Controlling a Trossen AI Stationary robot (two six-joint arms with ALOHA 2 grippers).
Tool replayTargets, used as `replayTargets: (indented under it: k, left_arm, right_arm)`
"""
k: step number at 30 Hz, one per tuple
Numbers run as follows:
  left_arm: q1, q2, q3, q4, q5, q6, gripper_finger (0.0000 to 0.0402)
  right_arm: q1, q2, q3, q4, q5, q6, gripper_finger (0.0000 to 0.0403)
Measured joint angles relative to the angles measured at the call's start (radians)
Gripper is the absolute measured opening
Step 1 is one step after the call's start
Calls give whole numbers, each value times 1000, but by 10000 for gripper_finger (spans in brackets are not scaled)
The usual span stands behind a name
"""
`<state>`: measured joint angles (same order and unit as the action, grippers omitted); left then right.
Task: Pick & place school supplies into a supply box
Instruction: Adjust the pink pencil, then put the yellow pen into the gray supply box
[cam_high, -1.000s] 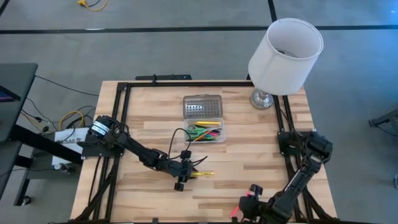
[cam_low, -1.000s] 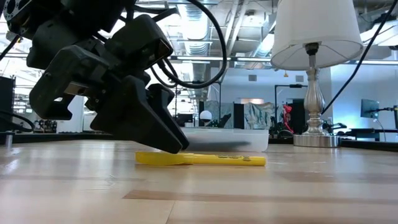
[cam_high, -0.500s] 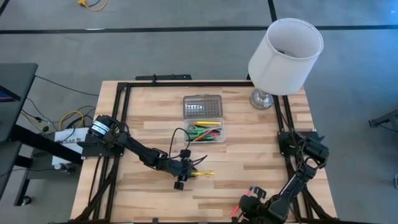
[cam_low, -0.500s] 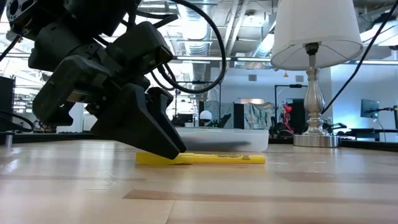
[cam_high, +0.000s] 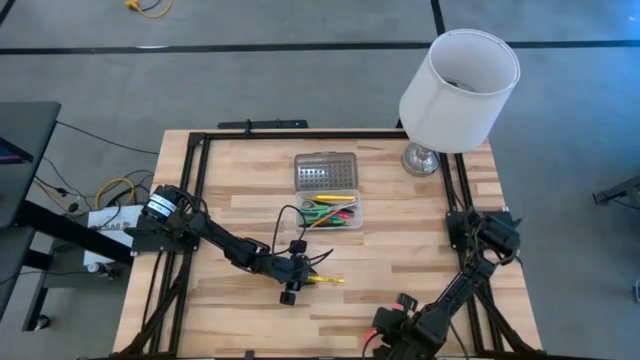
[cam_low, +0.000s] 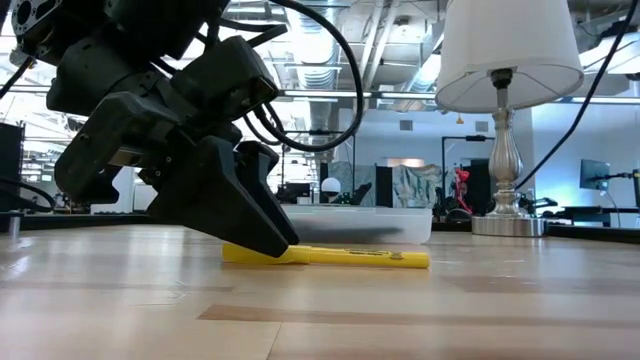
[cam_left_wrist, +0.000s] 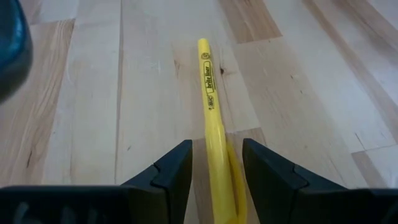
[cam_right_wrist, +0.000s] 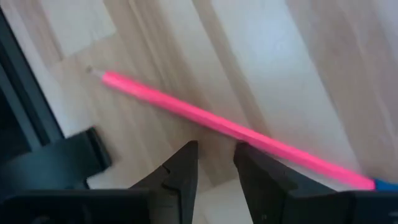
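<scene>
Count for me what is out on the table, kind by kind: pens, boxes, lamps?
Loose pens or pencils on the wood: 2, a yellow highlighter and a pink pencil
Clear supply box with several pens inside: 1
Lamp: 1
Total: 4

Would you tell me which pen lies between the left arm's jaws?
The yellow highlighter, on the bare table; the other pens, save the pink pencil, lie in the clear supply box.

The pink pencil (cam_right_wrist: 236, 130) runs off the frame edge, its far end unseen.
</scene>
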<state>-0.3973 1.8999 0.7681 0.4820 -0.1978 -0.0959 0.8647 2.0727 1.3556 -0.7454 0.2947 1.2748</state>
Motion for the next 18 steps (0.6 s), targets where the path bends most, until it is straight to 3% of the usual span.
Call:
replayTargets:
  k: [3,6,8,15,18]
  left_arm:
    - [0,0,0,0,0,0,138]
    - [0,0,0,0,0,1,138]
    - [0,0,0,-1,0,1,138]
    - [0,-1,0,-42,-4,2,138]
    - [-1,-1,1,-47,-10,2,138]
  right_arm:
    - [-25,1,-1,3,42,-37,108]
    - [-56,8,-6,-3,192,-79,108]
    - [-83,10,-7,-10,228,-96,108]
    - [-111,6,5,-28,158,-172,108]
    - [-93,5,49,-86,191,-182,108]
